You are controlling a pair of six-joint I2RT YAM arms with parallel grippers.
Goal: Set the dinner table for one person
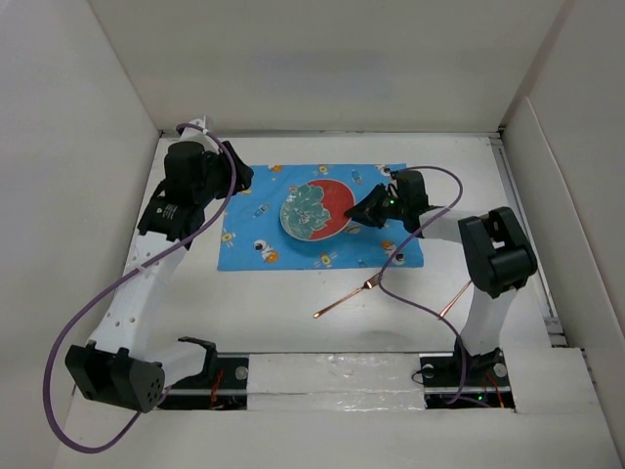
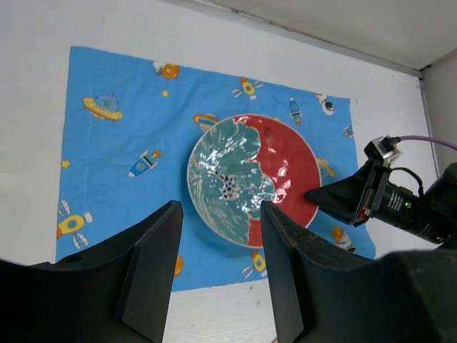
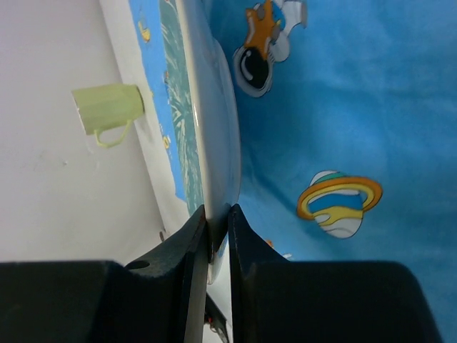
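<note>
A round plate, half red and half teal [image 1: 314,210], lies over the middle of a blue cartoon-printed mat [image 1: 264,244] on the white dinner table [image 1: 283,327]. My right gripper [image 1: 363,212] is shut on the plate's right rim; in the right wrist view the fingers [image 3: 196,243] pinch the rim of the plate [image 3: 213,121] edge-on. My left gripper [image 1: 239,178] is open and empty, up beside the mat's far left corner. In the left wrist view the left gripper [image 2: 219,211] looks down on the plate [image 2: 243,179] and the right gripper [image 2: 321,194].
A copper fork [image 1: 347,298] lies on the table in front of the mat. A second copper utensil [image 1: 455,298] lies by the right arm. A pale green mug [image 3: 107,108] shows in the right wrist view, on the table beyond the plate. White walls enclose the table.
</note>
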